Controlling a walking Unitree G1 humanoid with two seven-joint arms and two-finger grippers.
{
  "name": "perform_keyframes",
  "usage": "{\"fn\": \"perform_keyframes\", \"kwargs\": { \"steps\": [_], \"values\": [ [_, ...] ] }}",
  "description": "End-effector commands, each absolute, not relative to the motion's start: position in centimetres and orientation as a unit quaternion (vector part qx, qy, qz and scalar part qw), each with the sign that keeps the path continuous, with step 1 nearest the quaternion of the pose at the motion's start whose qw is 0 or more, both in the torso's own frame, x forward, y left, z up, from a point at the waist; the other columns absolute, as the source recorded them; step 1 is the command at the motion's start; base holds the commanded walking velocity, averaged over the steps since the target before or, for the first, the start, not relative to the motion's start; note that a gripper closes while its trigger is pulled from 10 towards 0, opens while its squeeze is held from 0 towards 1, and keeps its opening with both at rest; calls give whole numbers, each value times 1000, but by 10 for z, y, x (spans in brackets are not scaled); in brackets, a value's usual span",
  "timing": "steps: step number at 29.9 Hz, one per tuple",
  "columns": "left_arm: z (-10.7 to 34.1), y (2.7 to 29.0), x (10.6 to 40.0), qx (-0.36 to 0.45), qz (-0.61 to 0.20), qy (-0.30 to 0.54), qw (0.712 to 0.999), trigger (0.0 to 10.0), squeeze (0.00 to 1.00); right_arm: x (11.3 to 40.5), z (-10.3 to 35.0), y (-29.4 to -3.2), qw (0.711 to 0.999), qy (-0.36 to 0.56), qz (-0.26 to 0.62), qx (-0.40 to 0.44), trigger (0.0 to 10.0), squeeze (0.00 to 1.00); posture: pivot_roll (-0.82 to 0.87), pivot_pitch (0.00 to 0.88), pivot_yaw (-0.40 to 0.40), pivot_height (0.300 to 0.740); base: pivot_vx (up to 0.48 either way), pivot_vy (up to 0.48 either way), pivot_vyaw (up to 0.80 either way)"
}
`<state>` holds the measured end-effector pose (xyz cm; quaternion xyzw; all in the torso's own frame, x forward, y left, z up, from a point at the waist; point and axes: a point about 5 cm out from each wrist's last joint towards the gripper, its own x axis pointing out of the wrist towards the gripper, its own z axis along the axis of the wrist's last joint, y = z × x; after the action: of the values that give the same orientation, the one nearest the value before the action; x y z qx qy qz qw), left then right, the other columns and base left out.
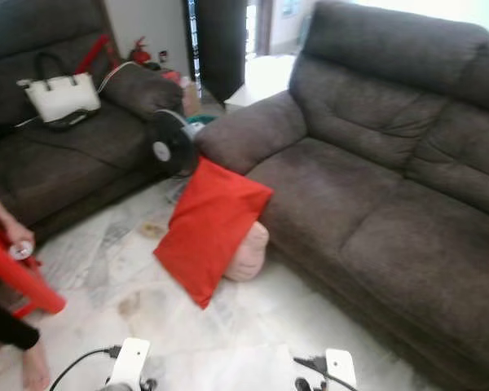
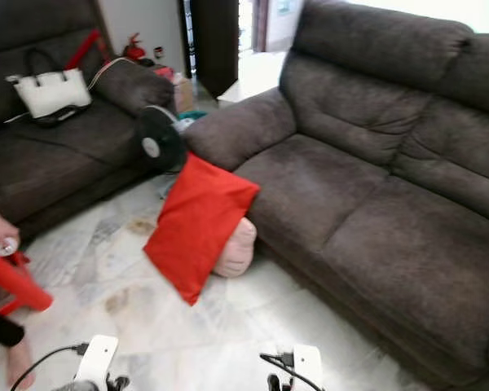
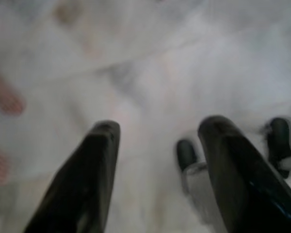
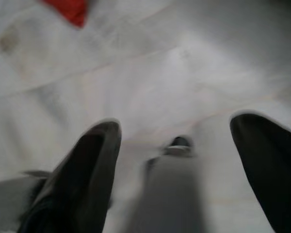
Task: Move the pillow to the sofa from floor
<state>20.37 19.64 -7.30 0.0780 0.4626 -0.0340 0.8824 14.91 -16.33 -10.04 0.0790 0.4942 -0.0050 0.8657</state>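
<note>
A red pillow (image 1: pixel 210 230) stands tilted on the pale floor, leaning against the front of the big brown sofa (image 1: pixel 375 187). A pinkish cushion (image 1: pixel 249 252) lies behind its lower edge, also against the sofa. My left gripper (image 3: pixel 157 128) hangs open over bare floor, nothing between its fingers. My right gripper (image 4: pixel 177 124) is open too, high above the floor, and a red corner of the pillow (image 4: pixel 68 8) shows ahead of it. Both wrists sit at the bottom of the eye views, well short of the pillow.
A second brown sofa (image 1: pixel 57 163) on the left carries a white handbag (image 1: pixel 63 96). A black fan (image 1: pixel 173 147) stands on the floor between the two sofas. At the left edge a person's hand (image 1: pixel 16 236) and bare foot (image 1: pixel 34 366) are beside a red stool (image 1: pixel 16 281).
</note>
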Motion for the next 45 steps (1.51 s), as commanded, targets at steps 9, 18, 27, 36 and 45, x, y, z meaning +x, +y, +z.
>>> {"fn": "perform_keyframes", "kwargs": {
  "steps": [9,18,27,36,45],
  "values": [
    [-77,205,194,86,-30,481,872,10000,0,158,-97,-158,869,489,19,70,10000,478,54,0,-11,740,352,0,94],
    [-77,204,194,83,-30,481,872,10000,0,156,-98,-158,866,494,23,73,10000,0,56,0,-14,740,348,0,533],
    [-77,205,193,83,-29,482,872,10000,0,156,-98,-157,866,490,13,97,10000,1000,60,0,-12,740,348,0,0],
    [-77,205,194,83,-29,481,872,10000,0,156,-98,-157,866,491,17,90,10000,1000,60,0,-10,740,348,0,0],
    [-77,206,194,84,-29,481,872,10000,0,157,-98,-156,866,493,32,72,10000,0,62,0,-9,740,346,0,267]
  ]
}}
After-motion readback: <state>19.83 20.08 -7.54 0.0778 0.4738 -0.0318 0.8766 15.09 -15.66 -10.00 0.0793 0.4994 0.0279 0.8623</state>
